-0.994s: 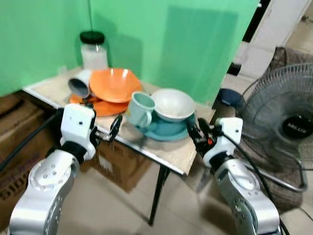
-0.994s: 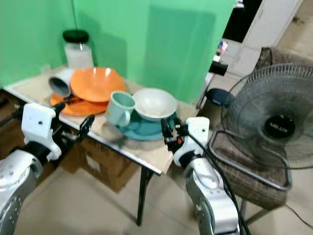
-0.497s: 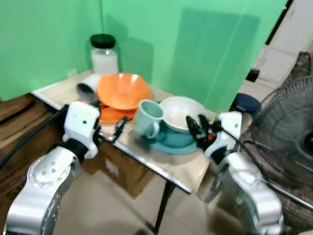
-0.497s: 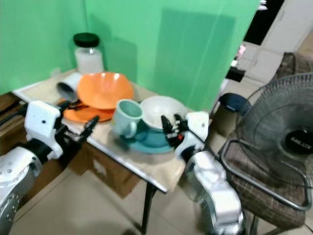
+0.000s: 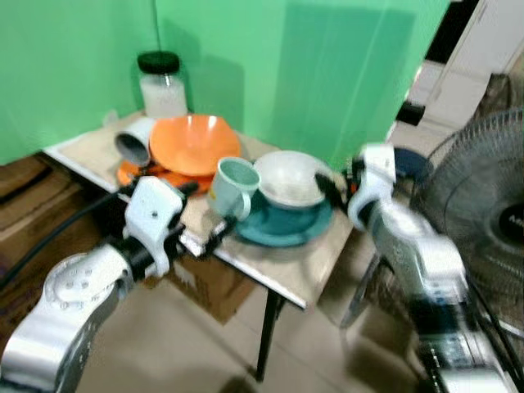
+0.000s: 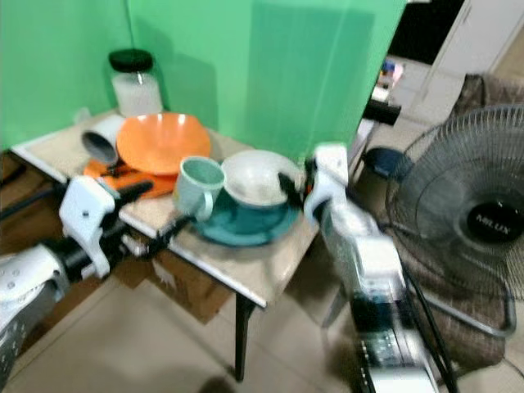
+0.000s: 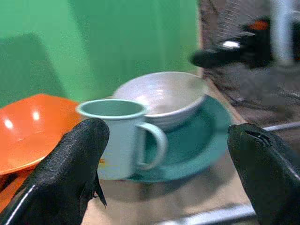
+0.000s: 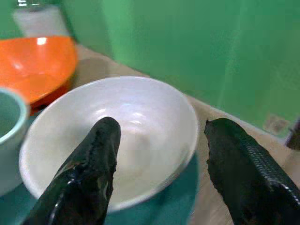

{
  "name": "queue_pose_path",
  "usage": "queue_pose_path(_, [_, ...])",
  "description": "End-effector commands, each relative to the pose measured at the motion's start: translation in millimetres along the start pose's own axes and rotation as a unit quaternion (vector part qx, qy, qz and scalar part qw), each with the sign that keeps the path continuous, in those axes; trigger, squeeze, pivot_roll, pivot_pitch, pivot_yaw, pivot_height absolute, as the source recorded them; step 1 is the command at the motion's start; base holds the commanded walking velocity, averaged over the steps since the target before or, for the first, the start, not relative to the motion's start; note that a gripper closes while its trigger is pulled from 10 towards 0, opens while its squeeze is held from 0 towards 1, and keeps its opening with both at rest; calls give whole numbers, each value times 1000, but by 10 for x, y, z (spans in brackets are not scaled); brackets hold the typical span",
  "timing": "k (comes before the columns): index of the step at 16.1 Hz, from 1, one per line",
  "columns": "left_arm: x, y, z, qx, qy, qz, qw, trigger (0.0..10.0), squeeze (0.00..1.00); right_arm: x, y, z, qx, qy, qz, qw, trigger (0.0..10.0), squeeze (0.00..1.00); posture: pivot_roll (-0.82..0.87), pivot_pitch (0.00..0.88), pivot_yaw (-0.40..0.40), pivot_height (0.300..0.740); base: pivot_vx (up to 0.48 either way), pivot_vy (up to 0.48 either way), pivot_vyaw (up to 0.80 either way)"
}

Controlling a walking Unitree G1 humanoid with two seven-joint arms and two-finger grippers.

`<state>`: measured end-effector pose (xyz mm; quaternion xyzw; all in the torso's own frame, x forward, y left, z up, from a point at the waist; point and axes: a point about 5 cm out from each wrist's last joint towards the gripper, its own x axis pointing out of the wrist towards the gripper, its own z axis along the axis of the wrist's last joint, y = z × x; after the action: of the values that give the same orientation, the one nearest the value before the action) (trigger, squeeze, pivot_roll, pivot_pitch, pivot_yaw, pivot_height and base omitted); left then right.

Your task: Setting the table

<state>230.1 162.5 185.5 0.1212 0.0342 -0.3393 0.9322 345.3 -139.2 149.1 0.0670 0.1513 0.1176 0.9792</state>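
A white bowl (image 5: 286,176) sits on a teal plate (image 5: 282,229) near the right end of a small table (image 5: 303,262). A pale green mug (image 5: 232,187) stands on the plate's left edge. My right gripper (image 5: 327,187) is open at the bowl's right rim; in the right wrist view its fingers (image 8: 89,178) straddle the rim of the bowl (image 8: 117,136). My left gripper (image 5: 205,214) is open at the table's front edge, just in front of the mug (image 7: 117,136).
An orange bowl (image 5: 192,141) rests on an orange plate (image 5: 135,173) at the left, with a grey cup (image 5: 133,143) on its side and a black-lidded jar (image 5: 161,86) behind. A standing fan (image 5: 491,205) is on the right. A cardboard box (image 5: 213,282) sits under the table.
My right arm has lowered and reached in to the white bowl's right rim. The left gripper has moved right along the table's front edge toward the mug. The camera has shifted.
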Motion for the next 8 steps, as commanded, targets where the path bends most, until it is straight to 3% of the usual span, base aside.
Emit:
queue_pose_path(1, [12,-45,36,4,-7,-26,1000,10000,0,67,-58,-11,30,25,-23,999,10000,1000,155,0,-68,740,0,0,0])
queue_pose_path(3, [-4,-112,12,2,-1,-51,999,10000,0,220,-3,44,45,53,-30,997,10000,1000,156,0,-73,740,0,0,0])
queue_pose_path(4, [-11,-139,-9,2,3,-57,998,10000,0,294,49,64,64,65,-23,996,10000,0,158,0,-77,740,0,0,0])
queue_pose_path(7, [-9,-174,-44,0,9,-60,998,10000,0,439,99,-38,129,115,-46,984,10000,0,163,0,-87,740,0,0,0])
queue_pose_path(8, [-13,-187,-53,-1,11,-62,998,10000,0,457,104,-92,155,130,-55,978,2431,0,165,0,-88,740,0,0,0])
